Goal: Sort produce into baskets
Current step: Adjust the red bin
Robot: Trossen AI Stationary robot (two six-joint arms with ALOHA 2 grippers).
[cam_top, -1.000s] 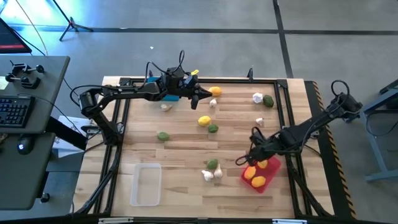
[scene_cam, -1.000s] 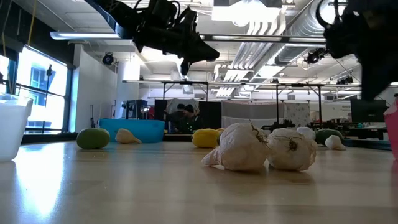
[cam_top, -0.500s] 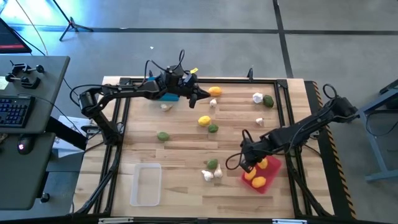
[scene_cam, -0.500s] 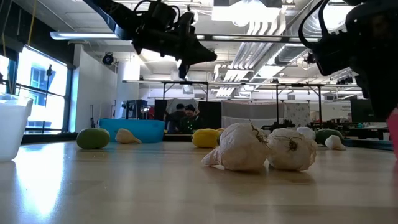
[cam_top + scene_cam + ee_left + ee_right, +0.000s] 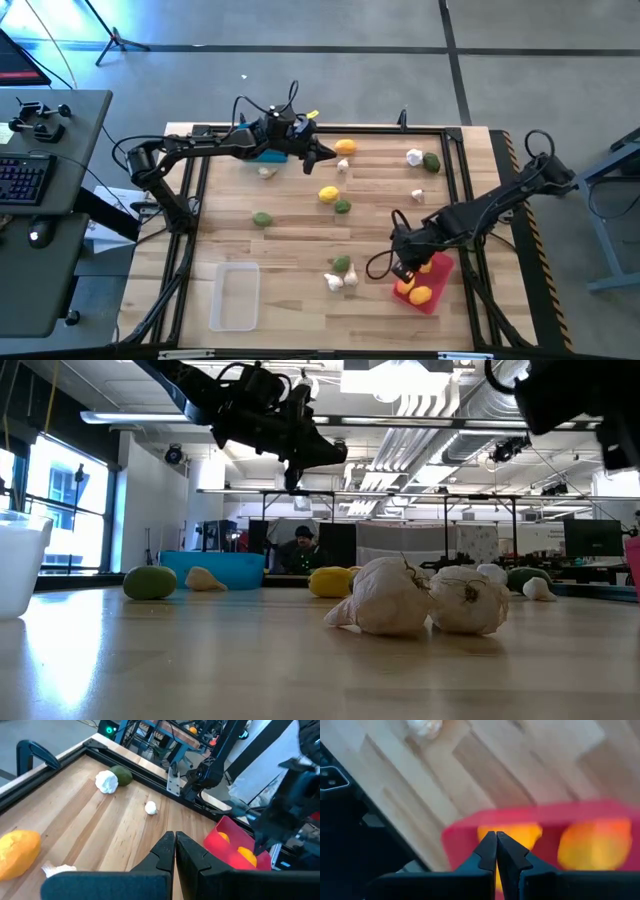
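High view: nearest on the counter (image 5: 300, 300) lies the clear bin (image 5: 234, 296), at the near left. To its right, two garlic bulbs (image 5: 334, 282) sit touching, with a green fruit (image 5: 342, 264) just behind them. At the near right is the red bin (image 5: 425, 282), tilted askew and holding three yellow fruits (image 5: 412, 293). The right arm stretches in from the right edge, bent low across the counter, and its right claw (image 5: 400, 270) hangs at the red bin's left rim with fingers pressed together, holding nothing; the right wrist view shows them shut above the bin's wall.

Toward the middle lie a green fruit (image 5: 262, 217) on the left, then a yellow fruit (image 5: 328, 194) with another green fruit (image 5: 343, 207) touching it. A small garlic piece (image 5: 417, 195) sits to the right.

Farther back, the left arm reaches in from the left, extended nearly flat over the blue bin (image 5: 272, 155). Its left claw (image 5: 332, 154) is closed and empty, pointing right, raised above the counter in the low view. Just beyond it lie a yellow fruit (image 5: 345, 146) and a garlic piece (image 5: 342, 165). At the far right, a garlic bulb (image 5: 414, 156) touches a green fruit (image 5: 431, 162).
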